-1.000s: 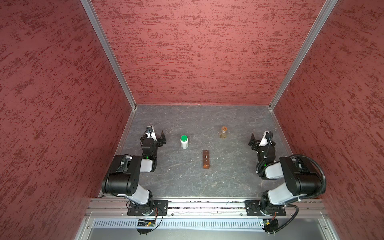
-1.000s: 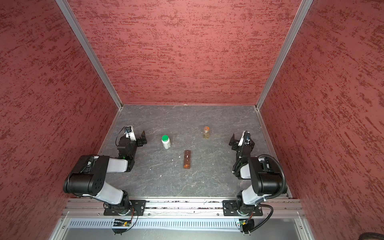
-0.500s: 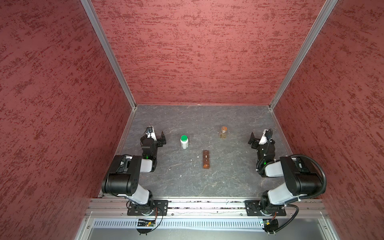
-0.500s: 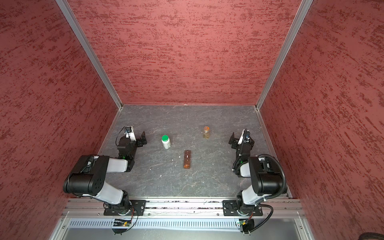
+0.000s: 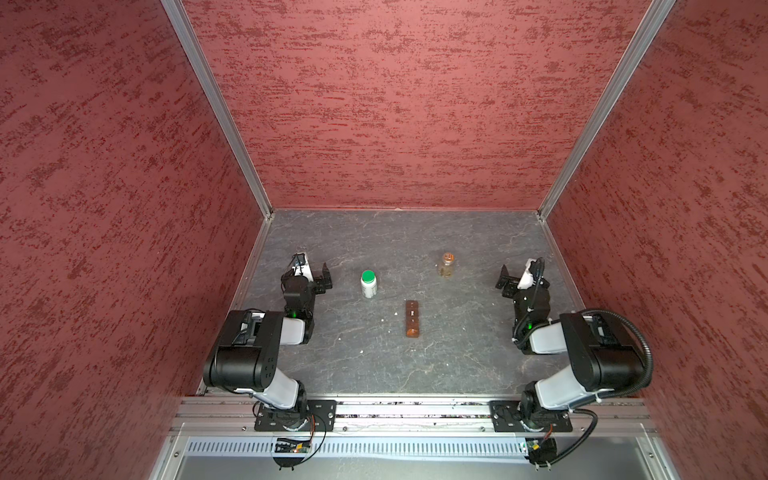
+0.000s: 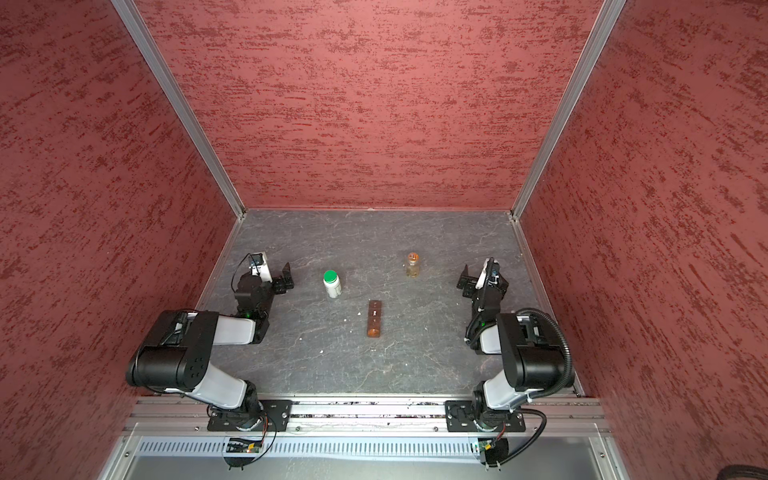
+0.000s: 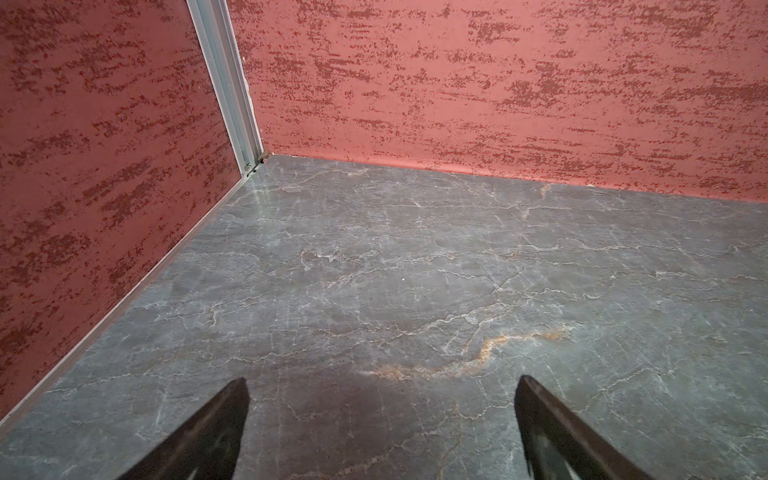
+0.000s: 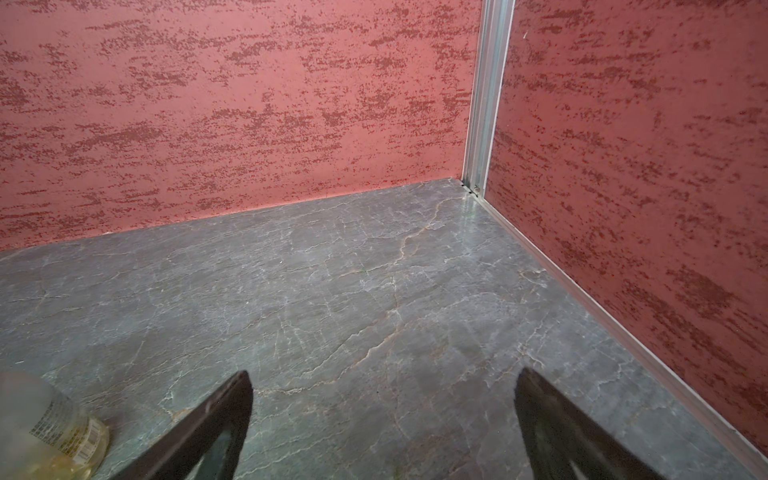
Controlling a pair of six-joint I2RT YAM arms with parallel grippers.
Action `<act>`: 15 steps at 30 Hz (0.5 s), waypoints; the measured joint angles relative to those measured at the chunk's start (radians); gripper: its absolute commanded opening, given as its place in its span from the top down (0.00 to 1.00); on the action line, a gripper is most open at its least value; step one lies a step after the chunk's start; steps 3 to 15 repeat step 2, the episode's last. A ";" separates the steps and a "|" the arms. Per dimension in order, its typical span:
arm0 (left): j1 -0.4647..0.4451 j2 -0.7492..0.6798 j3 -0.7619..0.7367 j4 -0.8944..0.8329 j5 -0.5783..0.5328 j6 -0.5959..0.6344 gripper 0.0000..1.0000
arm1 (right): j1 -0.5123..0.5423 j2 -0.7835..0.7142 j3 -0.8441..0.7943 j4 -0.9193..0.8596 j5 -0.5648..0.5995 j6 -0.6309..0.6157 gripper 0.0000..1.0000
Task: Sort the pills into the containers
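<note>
Table (image 5: 457,365): grey marbled surface, closed in on three sides by red textured walls (image 5: 395,104).
Left gripper (image 5: 313,270): low over the table close to the left wall, jaws spread wide with nothing between them. In the left wrist view only bare table lies between its two dark fingers (image 7: 199,436).
White bottle (image 5: 368,284): upright with its green cap on, just right of the left gripper and clear of it.
Specks (image 5: 383,321): a few tiny pale bits scattered on the table left of the strip and toward the front, too small to identify.
Containers (image 5: 412,318): one narrow brown translucent strip of square cells, lying flat near the middle of the table with its length running front to back. The nearest cell looks brighter orange than the others. Neither gripper touches it.
Amber bottle (image 5: 446,264): clear and upright, set farther back than the strip and to its right, apart from it.
Pills (image 8: 66,459): a yellow layer at the bottom of the amber bottle, blurred at the edge of the right wrist view – probably the pills.
Right gripper (image 5: 517,276): low over the table near the right wall, jaws wide apart and holding nothing – bare table shows between its fingers (image 8: 208,432), and the amber bottle stands just beside it, untouched.
</note>
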 measured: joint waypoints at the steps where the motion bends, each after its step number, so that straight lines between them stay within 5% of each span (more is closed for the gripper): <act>1: 0.000 0.000 0.000 0.000 0.000 0.000 0.01 | 0.000 0.000 0.000 0.000 0.000 0.000 0.01; 15: 0.000 0.000 0.000 0.000 0.000 0.000 0.00 | 0.000 0.000 0.000 0.000 0.000 0.000 0.01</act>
